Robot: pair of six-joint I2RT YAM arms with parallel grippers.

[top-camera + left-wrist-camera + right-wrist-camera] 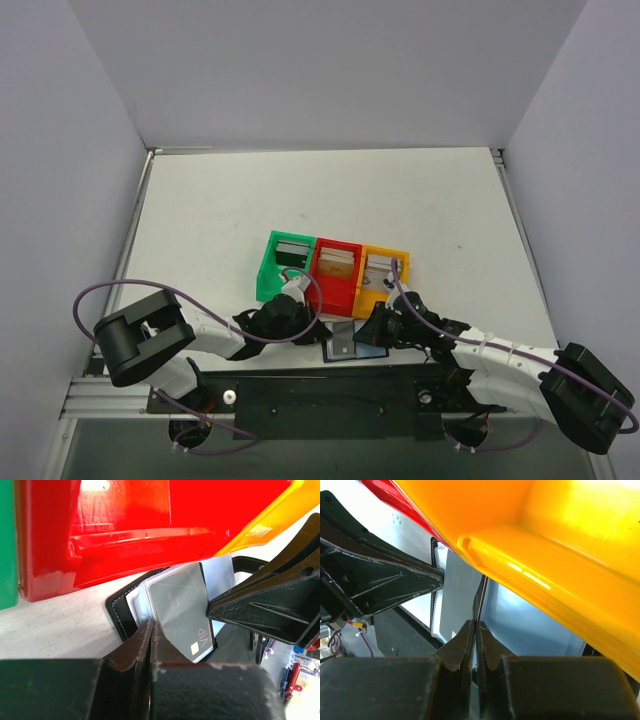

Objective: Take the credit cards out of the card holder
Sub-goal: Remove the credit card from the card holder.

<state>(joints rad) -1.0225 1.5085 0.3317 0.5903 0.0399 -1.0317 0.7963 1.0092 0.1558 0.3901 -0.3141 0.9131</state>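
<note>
A black stitched card holder [118, 613] with clear sleeves lies open on the table just in front of the coloured boxes [345, 346]. A grey credit card [179, 605] marked VIP sits in one sleeve. My left gripper [151, 627] is shut on the holder's near left edge, and it shows at the holder's left [316, 328]. My right gripper [477, 625] is shut on a thin sheet seen edge-on, apparently the grey card [456, 596] at its right edge. It comes in from the holder's right [373, 326].
A joined row of open boxes stands just beyond the holder: green [284, 262], red [335, 276] and orange [381, 282], each with cards standing inside. The red wall [125, 535] and the orange wall [545, 545] loom close over both grippers. White walls enclose the table.
</note>
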